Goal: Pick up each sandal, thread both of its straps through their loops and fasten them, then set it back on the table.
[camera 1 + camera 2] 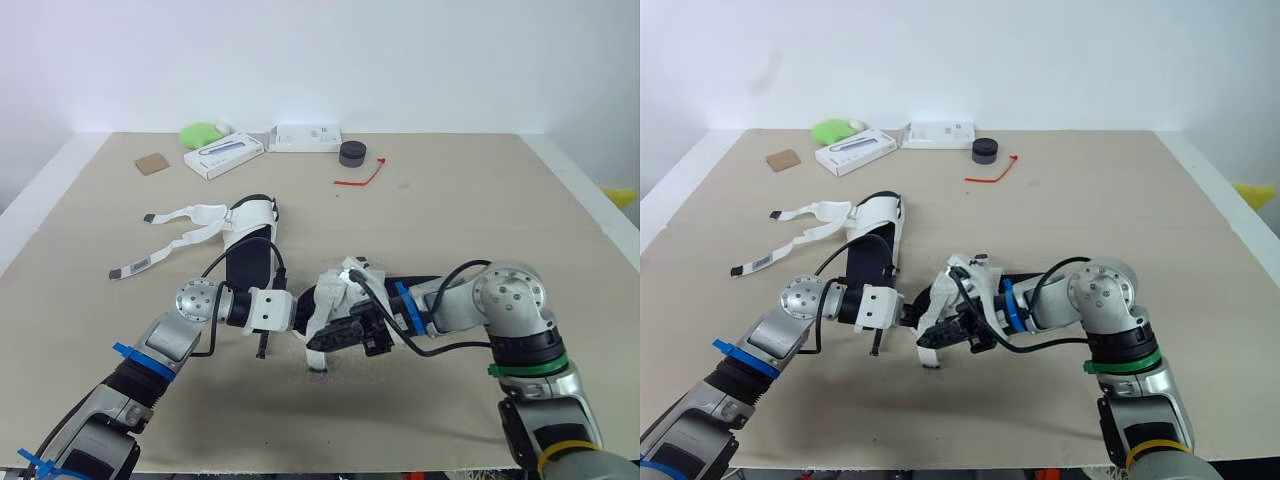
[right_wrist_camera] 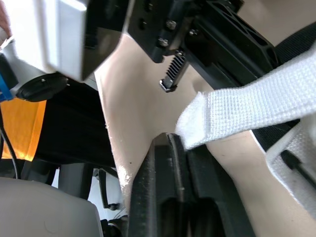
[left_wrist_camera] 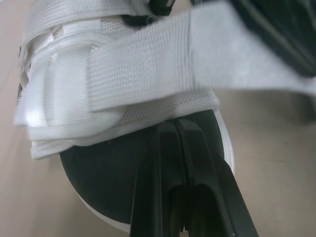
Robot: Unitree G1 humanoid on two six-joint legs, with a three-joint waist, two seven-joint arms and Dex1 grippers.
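Midway across the beige board surface (image 1: 470,210), under a plain white wall (image 1: 400,60), I see the black-soled sandal with white woven straps (image 1: 345,283) between my left pincer (image 3: 175,126) and right pincer (image 2: 167,137), each pressed together. Whether either pinches the strap end (image 2: 197,121) is hidden from me.
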